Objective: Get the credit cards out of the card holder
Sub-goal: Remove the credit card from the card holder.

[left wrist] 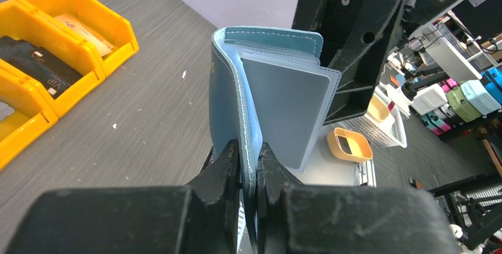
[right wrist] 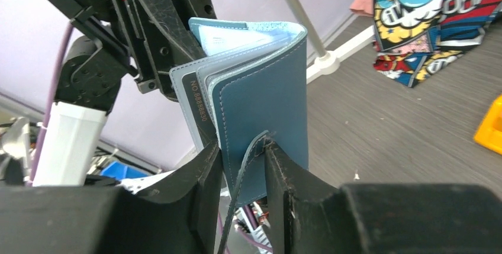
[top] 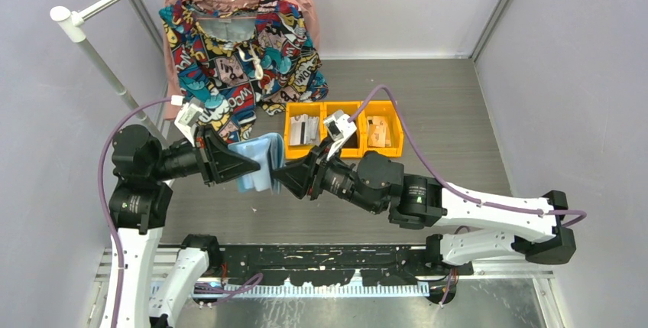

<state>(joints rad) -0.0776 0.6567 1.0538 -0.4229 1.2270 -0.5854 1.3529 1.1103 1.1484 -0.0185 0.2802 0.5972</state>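
The card holder (top: 256, 161) hangs spread above the bench, just before the orange bins (top: 341, 105). The left pincer (left wrist: 248, 159) is clamped tight on one cover and the right pincer (right wrist: 243, 159) is still part open around the other. The credit cards (left wrist: 290, 118) sit sleeved, so next the right probably needs to grip a card edge.

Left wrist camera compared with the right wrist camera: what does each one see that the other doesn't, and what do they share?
Only the left wrist camera: cards lying inside the orange bins, a stitched grey-blue flap of the wallet, and the left gripper pinched shut on the wallet's edge. Only the right wrist camera: the colourful shirt, the metal pole, a number printed on a dark card, and the right gripper straddling the cover and its strap. Both: the open blue wallet, held up between the two grippers.
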